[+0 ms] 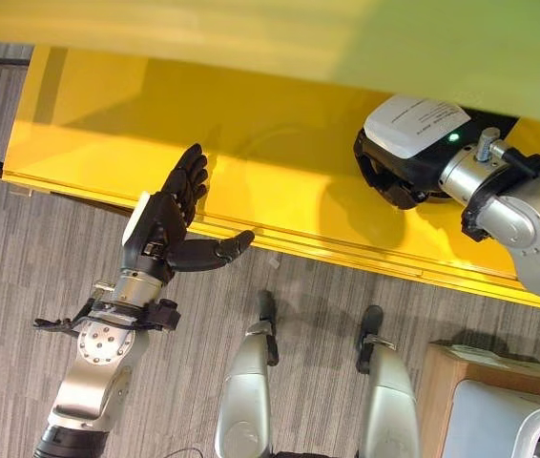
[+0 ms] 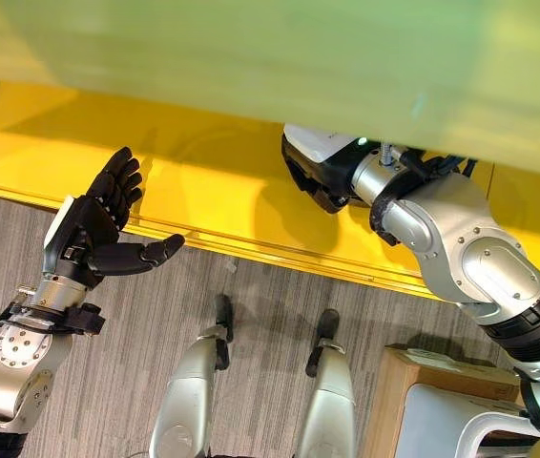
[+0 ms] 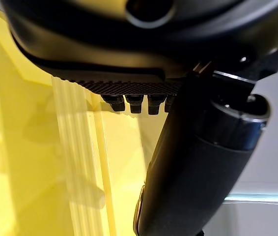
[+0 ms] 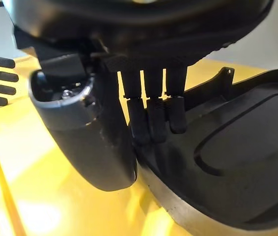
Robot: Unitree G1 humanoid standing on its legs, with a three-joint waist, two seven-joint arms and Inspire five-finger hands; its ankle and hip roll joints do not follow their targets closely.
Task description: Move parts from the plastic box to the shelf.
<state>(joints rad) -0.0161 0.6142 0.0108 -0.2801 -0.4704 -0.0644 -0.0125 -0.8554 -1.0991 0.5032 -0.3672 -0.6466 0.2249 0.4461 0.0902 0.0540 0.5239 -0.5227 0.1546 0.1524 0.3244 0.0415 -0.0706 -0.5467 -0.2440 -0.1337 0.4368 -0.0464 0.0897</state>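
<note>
The right hand (image 4: pixel 129 123) pinches a black part (image 4: pixel 237 162) low over the yellow shelf (image 1: pixel 280 181), seemingly at its rim, so it may slip and tip; the left hand (image 1: pixel 170 224) hovers spread at the shelf's front edge.

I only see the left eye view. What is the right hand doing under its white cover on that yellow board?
Observer: In the right wrist view, the right hand has its fingers and thumb pinched on the rim of a black moulded part.
Operator: Is it holding the part up in the air?
Observer: No. In that view the part's lower edge seems to rest on the yellow shelf.
Operator: Is the left hand hiding anything in its palm?
Observer: In the left wrist view, the left hand has a bare palm and straight fingers, with the shelf beyond them.
</note>
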